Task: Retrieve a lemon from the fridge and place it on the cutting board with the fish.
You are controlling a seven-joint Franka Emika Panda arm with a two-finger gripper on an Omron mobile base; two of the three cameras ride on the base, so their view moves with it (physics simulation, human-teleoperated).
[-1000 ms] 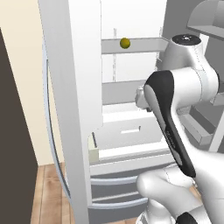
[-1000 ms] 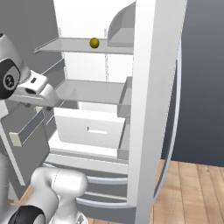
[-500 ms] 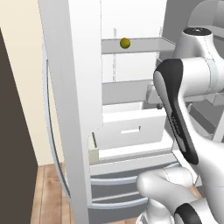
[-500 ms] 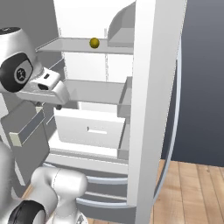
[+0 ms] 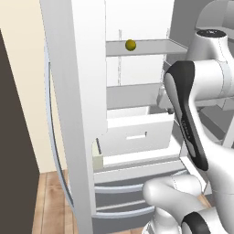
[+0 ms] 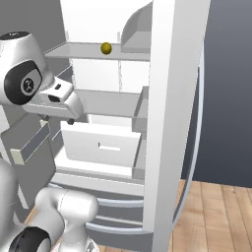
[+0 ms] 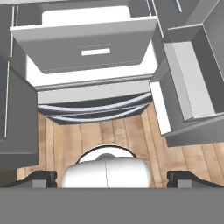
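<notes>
Hand view, fingers (image 7: 112, 178) spread wide (empty), pulled-out white fridge (image 5: 137, 132) drawer above wooden floor.

The fridge (image 7: 94, 94) is seen from above, its interior open. A white drawer (image 7: 87, 46) with a slot handle is pulled out at the top. Two grey bottom drawers (image 7: 94, 111) are stacked beneath it, above the wooden floor (image 7: 118, 135). Door bins (image 7: 194, 85) are seen at the right. The hand (image 7: 112, 178) is spread wide, with nothing between its fingertips (image 7: 43, 178).

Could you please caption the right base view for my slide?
Open fridge with a lemon on its upper shelf; the arm's open gripper below.
</notes>
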